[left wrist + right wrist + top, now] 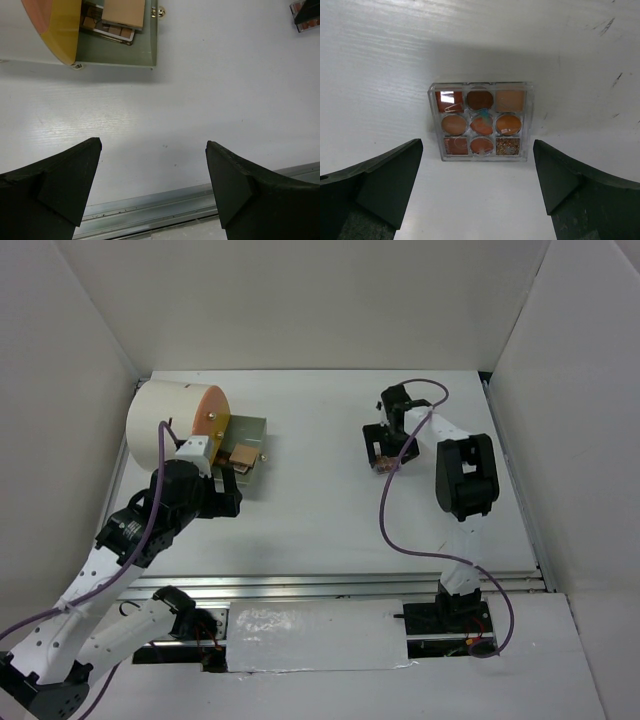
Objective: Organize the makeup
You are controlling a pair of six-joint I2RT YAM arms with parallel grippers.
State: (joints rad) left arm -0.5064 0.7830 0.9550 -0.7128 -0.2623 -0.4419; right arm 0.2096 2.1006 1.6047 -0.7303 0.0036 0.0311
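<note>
A clear square palette [481,121] with nine brown and orange pans lies flat on the white table. It also shows in the top view [383,467]. My right gripper [477,149] hovers over its near edge, open and empty, jaws wider than the palette; it shows in the top view [381,447] too. A peach palette [123,12] and a narrow brown eyeshadow palette [113,31] lie in the open green drawer [120,56]. My left gripper [153,146] is open and empty above bare table, near the drawer [252,432]. No lip tubes or cards show.
A large white cylinder [165,420] with an orange front [208,412] stands at the back left; the drawer sticks out of it. A metal rail [340,585] runs along the table's near edge. White walls close in the left, back and right.
</note>
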